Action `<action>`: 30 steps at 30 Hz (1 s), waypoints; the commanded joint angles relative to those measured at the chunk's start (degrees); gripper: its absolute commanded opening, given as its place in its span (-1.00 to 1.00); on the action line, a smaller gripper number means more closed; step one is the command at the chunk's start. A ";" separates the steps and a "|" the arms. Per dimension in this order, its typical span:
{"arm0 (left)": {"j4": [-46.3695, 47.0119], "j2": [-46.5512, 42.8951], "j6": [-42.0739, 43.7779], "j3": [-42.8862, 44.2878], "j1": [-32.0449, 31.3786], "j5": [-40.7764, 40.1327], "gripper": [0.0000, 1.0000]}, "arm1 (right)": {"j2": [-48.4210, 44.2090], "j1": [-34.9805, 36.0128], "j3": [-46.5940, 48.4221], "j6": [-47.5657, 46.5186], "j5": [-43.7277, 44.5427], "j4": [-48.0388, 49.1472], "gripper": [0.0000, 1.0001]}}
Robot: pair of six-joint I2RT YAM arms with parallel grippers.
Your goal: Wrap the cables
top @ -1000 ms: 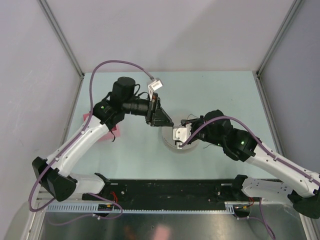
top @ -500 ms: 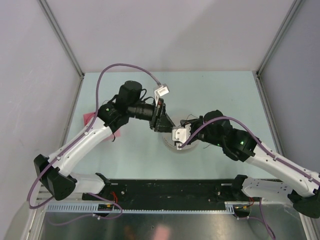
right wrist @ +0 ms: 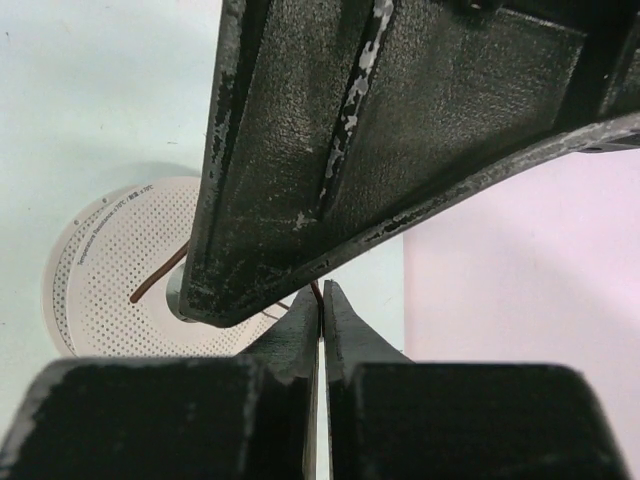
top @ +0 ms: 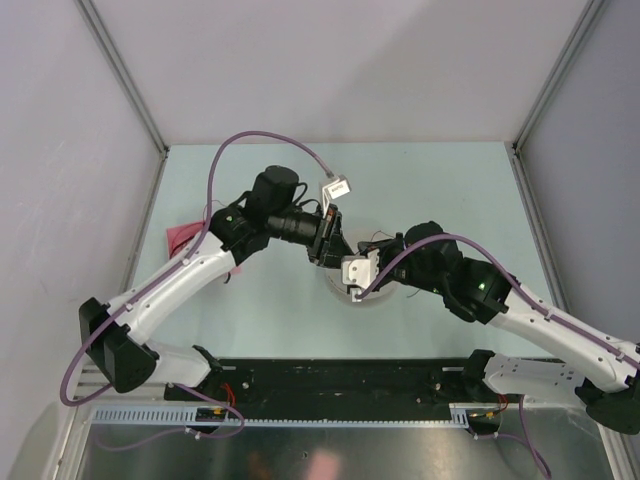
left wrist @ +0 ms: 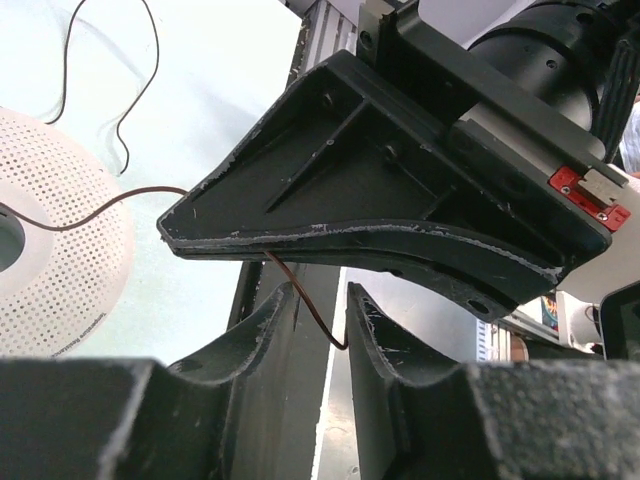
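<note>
Pale green tabletop (top: 450, 190) walled in grey, with both arms meeting over a white perforated spool (top: 365, 298) near the middle. From where I stand, the right gripper (right wrist: 321, 293) has its fingers pressed tight together on the cables (left wrist: 95, 207), a thin reddish strand trailing out across the spool. Just beside it, the left gripper (left wrist: 320, 297) holds its fingers slightly apart, the strand hanging down through the gap

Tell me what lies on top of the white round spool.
A thin dark cable runs across the spool to the right hand. From above, this hand and the left hand cover much of it, so wound turns are hidden.
</note>
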 commanded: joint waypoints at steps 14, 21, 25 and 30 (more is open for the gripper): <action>0.61 -0.18 0.00 2.29 1.18 -0.18 -0.27 | -0.92 0.37 1.00 -1.05 -1.31 -0.69 -1.00; 0.64 0.17 -0.14 2.47 1.19 0.14 -0.62 | -1.31 0.67 1.00 -1.17 -1.44 -0.74 -1.00; 0.84 -0.59 0.61 2.76 1.22 -0.48 -0.98 | -1.17 0.63 0.94 2.28 -1.12 -0.21 -1.00; 4.56 -3.18 1.37 1.61 1.26 -3.85 -1.00 | -1.11 -3.45 0.95 15.95 -8.57 -1.14 -1.00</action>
